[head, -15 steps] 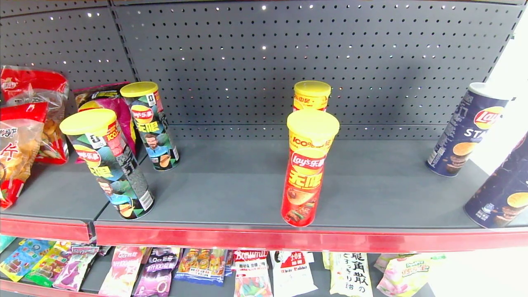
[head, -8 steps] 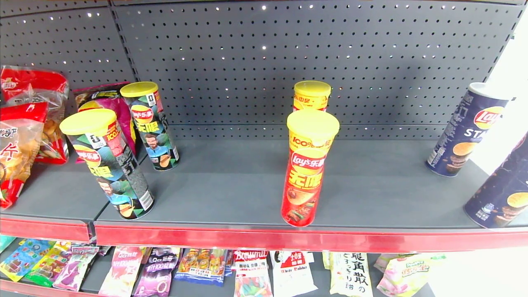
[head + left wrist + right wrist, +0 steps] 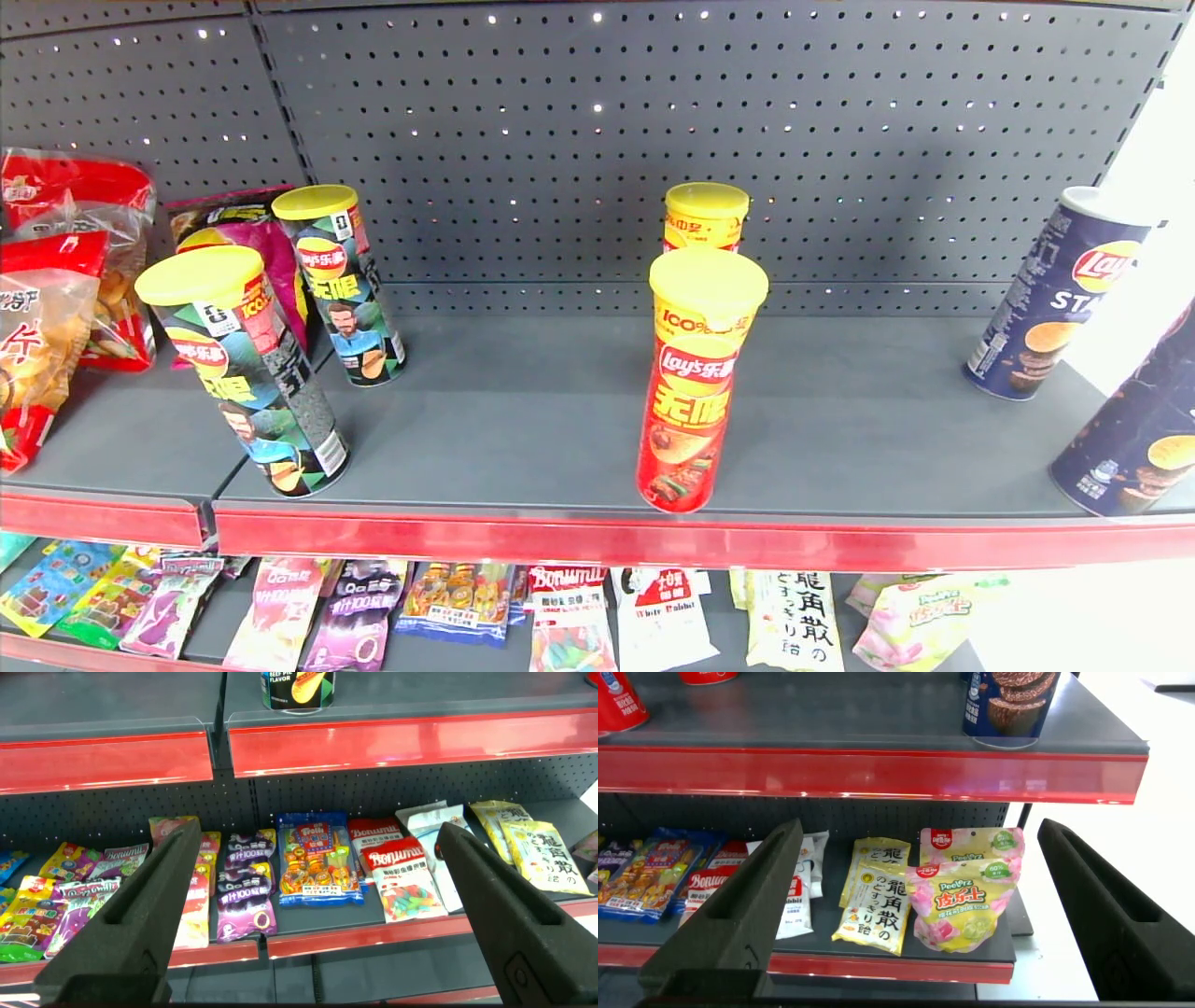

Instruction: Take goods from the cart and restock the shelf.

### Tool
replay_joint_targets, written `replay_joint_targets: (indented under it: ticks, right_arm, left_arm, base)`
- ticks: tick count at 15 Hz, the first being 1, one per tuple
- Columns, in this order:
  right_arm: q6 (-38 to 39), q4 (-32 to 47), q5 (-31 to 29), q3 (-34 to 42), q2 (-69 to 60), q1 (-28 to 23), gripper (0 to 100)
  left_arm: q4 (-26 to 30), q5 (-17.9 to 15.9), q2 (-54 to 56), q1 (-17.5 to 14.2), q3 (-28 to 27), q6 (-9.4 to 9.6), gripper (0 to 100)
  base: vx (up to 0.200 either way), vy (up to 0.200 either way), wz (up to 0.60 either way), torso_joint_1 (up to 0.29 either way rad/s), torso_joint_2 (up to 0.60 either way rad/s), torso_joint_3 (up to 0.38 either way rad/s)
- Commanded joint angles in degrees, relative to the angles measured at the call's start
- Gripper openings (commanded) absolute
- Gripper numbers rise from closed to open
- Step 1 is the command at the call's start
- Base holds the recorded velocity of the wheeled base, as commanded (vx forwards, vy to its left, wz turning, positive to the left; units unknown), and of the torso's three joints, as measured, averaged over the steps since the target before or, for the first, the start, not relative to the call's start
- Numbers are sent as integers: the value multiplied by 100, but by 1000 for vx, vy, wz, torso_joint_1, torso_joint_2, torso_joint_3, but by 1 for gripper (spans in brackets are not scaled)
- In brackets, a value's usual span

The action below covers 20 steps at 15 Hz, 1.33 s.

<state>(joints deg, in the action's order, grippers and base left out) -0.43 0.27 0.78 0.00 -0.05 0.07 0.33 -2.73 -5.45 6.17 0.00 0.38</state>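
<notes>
The left pincer (image 3: 318, 829) and right pincer (image 3: 920, 826) both gape empty, likely ready to fetch stock; the shelf (image 3: 523, 429) above them holds upright cans (image 3: 700, 373) with wide gaps for more.

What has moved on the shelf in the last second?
Nothing visibly changed in the head view. The red can at the front of the shelf, the yellow-lidded can behind it, the patterned cans on the left and the dark blue cans on the right all stand as before.
</notes>
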Motion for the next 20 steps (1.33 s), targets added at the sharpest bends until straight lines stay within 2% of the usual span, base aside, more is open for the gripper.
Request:
replay_joint_targets:
  ticks: [1, 20]
  right_arm:
    - [-1, 0, 1, 0, 5, 1, 100]
    - [8, 0, -8, 0, 5, 1, 100]
  left_arm:
    - [2, 1, -9, -2, 0, -3, 100]
    - [2, 1, -9, -2, 0, -3, 100]
  base:
    - [0, 0, 0, 0, 0, 0]
    - [0, 0, 0, 0, 0, 0]
